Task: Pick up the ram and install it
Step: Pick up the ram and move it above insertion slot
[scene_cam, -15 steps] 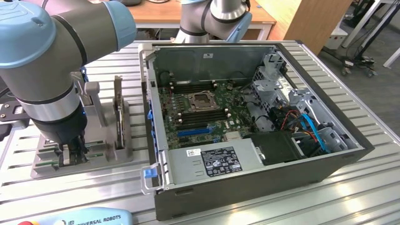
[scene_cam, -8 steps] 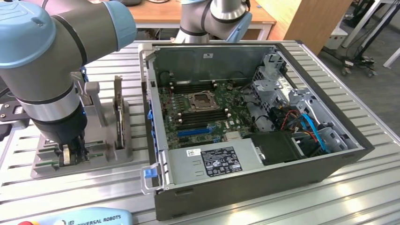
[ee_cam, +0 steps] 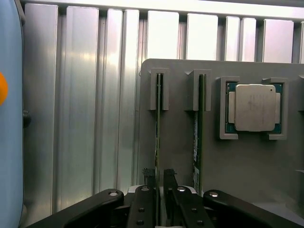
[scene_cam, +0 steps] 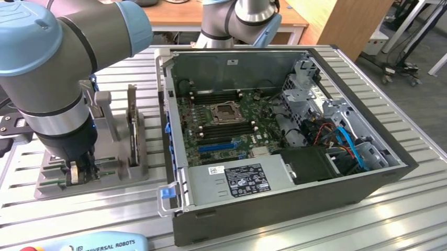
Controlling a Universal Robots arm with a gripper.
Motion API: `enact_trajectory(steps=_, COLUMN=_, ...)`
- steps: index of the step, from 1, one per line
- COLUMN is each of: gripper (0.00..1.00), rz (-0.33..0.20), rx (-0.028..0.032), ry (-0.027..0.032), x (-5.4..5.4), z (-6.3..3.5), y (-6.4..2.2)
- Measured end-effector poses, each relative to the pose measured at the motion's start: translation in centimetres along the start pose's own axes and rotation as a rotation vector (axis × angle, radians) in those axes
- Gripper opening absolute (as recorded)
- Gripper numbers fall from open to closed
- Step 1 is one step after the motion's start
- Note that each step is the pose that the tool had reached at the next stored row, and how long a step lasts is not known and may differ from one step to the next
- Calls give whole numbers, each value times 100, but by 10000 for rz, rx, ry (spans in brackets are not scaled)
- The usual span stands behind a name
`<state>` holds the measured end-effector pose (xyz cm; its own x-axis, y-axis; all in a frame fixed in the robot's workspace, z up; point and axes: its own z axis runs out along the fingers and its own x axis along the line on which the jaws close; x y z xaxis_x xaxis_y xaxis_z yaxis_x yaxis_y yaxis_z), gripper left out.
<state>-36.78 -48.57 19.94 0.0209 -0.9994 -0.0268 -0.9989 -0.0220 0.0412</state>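
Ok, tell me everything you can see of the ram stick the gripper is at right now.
The ram is a long, thin green board seen edge-on. It stands upright on its long edge in the grey holder, with its far end in a grey slotted bracket. It runs parallel to a second stick and does not touch it. The gripper sits over its near end; whether it touches the board cannot be told.
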Motion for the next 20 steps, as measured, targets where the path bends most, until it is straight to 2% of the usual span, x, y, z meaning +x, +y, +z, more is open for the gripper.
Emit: enact_trajectory(steps=20, gripper=20, rz=0, rx=0, ry=0, x=13, z=-1, y=0)
